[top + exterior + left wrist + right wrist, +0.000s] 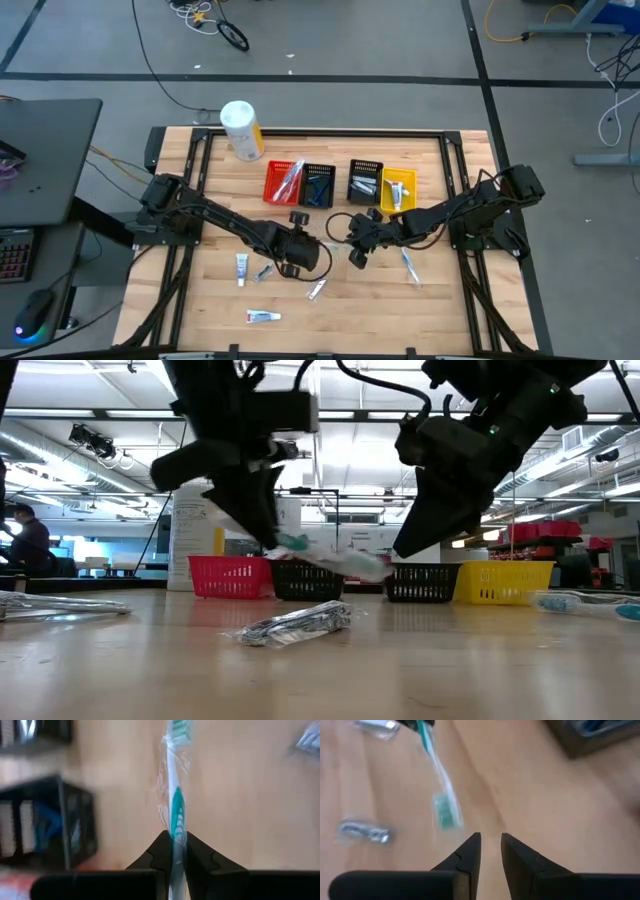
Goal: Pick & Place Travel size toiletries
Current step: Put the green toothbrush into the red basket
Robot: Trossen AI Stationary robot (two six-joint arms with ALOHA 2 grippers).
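Nearest you, a crinkled clear-wrapped packet [295, 623] lies on the pale wooden table [350, 300]. Above mid-table your left gripper [174, 851] is clamped on a teal-and-white wrapped toothbrush [174, 805], held off the wood; at its 3 o'clock the right gripper [490, 851] hangs slightly parted, empty. Farther back stand four slotted bins: red [283, 182], two black [318, 185], yellow [398, 190].

It was a robotics lab or workshop. A wooden table [330, 300] stood on grey concrete floor [350, 40] strewn with cables [205, 15]. A keyboard [12, 258] sat at lower left; ceiling strip lights [560, 460] and ducting ran behind.
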